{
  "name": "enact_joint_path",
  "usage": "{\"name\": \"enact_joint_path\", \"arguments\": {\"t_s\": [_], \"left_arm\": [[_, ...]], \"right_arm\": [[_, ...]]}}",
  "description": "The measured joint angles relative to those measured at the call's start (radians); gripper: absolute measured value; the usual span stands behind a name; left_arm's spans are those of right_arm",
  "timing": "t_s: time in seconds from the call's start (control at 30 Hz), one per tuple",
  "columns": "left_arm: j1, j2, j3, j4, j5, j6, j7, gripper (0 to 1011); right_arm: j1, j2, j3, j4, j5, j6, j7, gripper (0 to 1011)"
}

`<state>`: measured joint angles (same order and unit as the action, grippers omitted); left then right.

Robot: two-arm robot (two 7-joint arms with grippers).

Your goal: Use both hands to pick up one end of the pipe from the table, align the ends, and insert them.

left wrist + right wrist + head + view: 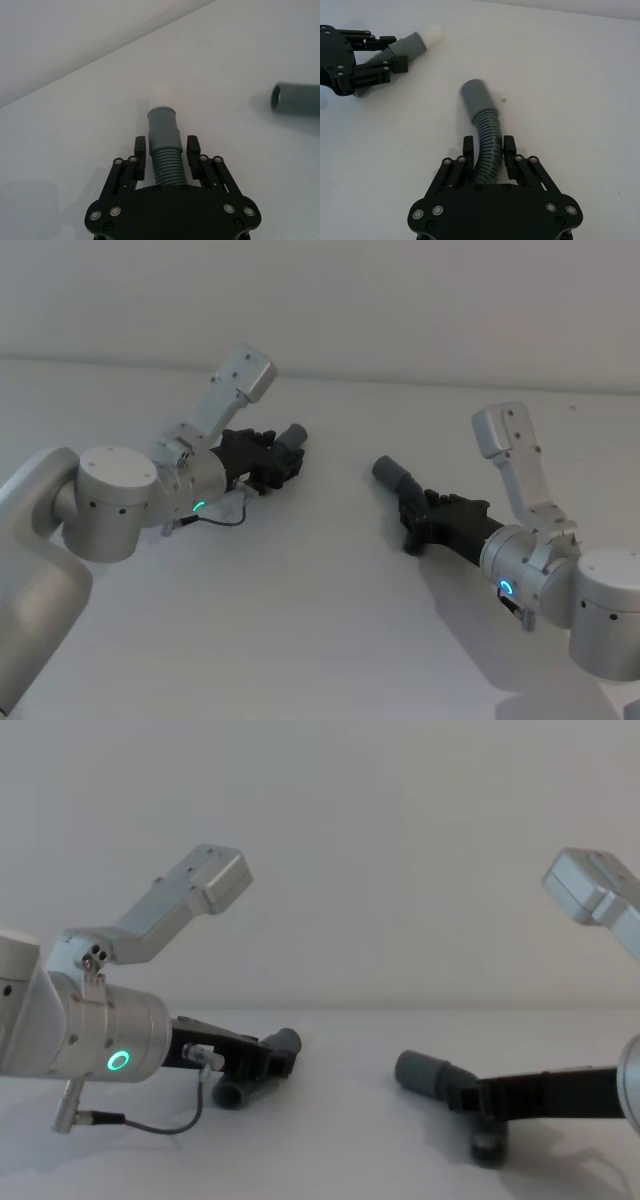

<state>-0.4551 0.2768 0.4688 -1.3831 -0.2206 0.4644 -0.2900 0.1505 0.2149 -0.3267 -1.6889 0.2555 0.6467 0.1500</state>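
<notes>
left end effector (pixel 166 146) closing on shorter hose piece (pixel 163 127), right end effector (pixel 488 146) closing on longer hose piece (pixel 479 102), white-tipped cuff (pixel 420 41) and open socket (pixel 295 99) facing, well apart

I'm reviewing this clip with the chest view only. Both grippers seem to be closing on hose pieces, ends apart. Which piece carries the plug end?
Observer: The shorter hose piece between the left gripper's fingers; the right wrist view shows a white tip on its cuff.
Operator: Where is the right gripper closing on its piece?
Observer: Its fingers are closing on the ribbed part of the longer hose piece, just behind the socket cuff.
Operator: Are the ends lined up?
Observer: Not yet; in the left wrist view the socket cuff lies well off the line the shorter piece's cuff points along.
</notes>
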Motion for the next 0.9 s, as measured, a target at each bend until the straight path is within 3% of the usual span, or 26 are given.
{"name": "enact_joint_path", "arguments": {"t_s": [0.23, 0.4, 0.9], "left_arm": [[-0.001, 0.000, 0.000, 0.000, 0.001, 0.001, 0.000, 347], [-0.001, 0.000, 0.000, 0.000, 0.001, 0.002, 0.000, 347], [-0.001, 0.000, 0.000, 0.000, 0.001, 0.002, 0.000, 347]], "right_arm": [[0.000, 0.000, 0.000, 0.000, 0.000, 0.000, 0.000, 209], [0.000, 0.000, 0.000, 0.000, 0.000, 0.000, 0.000, 159], [-0.002, 0.002, 0.001, -0.001, 0.000, -0.005, 0.002, 147]]}}
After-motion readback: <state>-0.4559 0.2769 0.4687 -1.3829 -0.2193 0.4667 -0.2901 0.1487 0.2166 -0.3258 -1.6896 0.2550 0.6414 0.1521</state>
